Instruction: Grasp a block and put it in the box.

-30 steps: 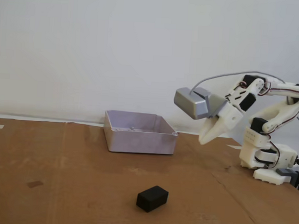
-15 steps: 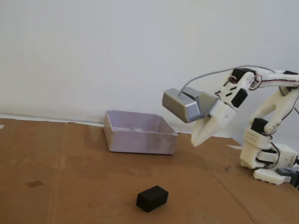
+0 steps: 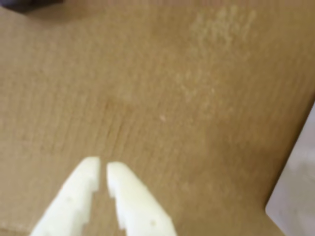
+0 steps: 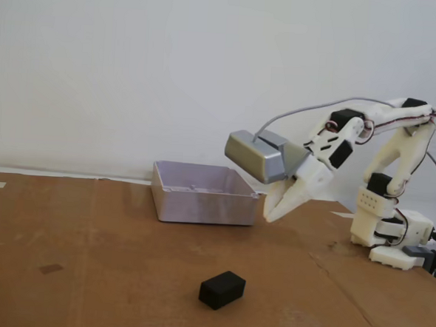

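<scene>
- The gripper (image 4: 269,215) hangs beside the box (image 4: 201,205), fingers nearly shut, holding nothing.
- The block (image 4: 222,290) lies on the cardboard (image 4: 86,259), below-left and nearer the camera, long axis seemingly slanted.

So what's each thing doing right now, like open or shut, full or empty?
gripper: fingers nearly shut, holding nothing, in the air beside the box.
block: lying on the cardboard, untouched.
box: open on top, nothing visible inside.
</scene>
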### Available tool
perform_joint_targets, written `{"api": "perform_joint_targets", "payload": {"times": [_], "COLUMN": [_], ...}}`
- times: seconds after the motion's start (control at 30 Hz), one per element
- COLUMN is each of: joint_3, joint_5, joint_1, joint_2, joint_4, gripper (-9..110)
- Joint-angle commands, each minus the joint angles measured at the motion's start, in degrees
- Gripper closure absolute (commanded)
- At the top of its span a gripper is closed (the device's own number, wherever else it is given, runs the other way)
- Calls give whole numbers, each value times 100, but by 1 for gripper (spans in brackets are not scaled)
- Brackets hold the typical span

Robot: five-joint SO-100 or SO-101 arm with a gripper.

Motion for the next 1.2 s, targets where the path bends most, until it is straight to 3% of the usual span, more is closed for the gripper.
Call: {"api": "perform_joint_targets", "payload": {"times": [0.0, 0.27, 1.17], "joint_3": [-729, -896, -3595], "joint_5": [88, 88, 79], "joint_1": [18, -97, -738], "joint_2": [-9, -642, -2892], "joint_4": [-475, -984, -905], "gripper": [101, 101, 101]}}
